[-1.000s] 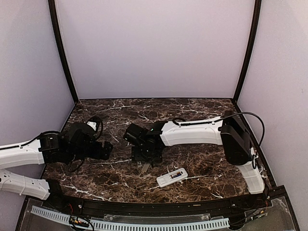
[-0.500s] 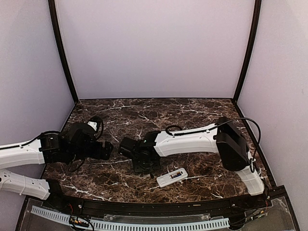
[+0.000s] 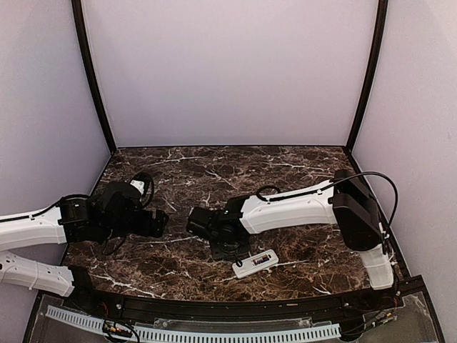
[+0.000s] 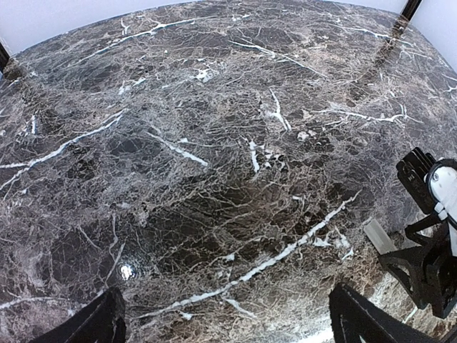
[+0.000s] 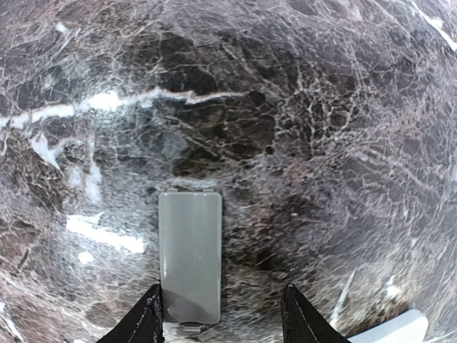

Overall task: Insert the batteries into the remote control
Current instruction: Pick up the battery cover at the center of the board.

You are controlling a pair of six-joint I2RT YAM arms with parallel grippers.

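The white remote control lies face down, battery compartment open, near the table's front edge; one corner of it shows in the right wrist view. A battery shows in the compartment in the top external view. My right gripper is open and low over the table just left of the remote. In the right wrist view a flat grey cover piece lies between the fingers, against the left one. My left gripper is open and empty at the left, and its wrist view shows only bare marble between the fingers.
The dark marble table is walled on three sides by lilac panels. A black rail runs along the near edge. My right gripper's black frame shows at the right of the left wrist view, with a pale flat piece beside it.
My right gripper has moved nearer and to the right, down over the grey cover piece beside the remote. My left arm has not moved.
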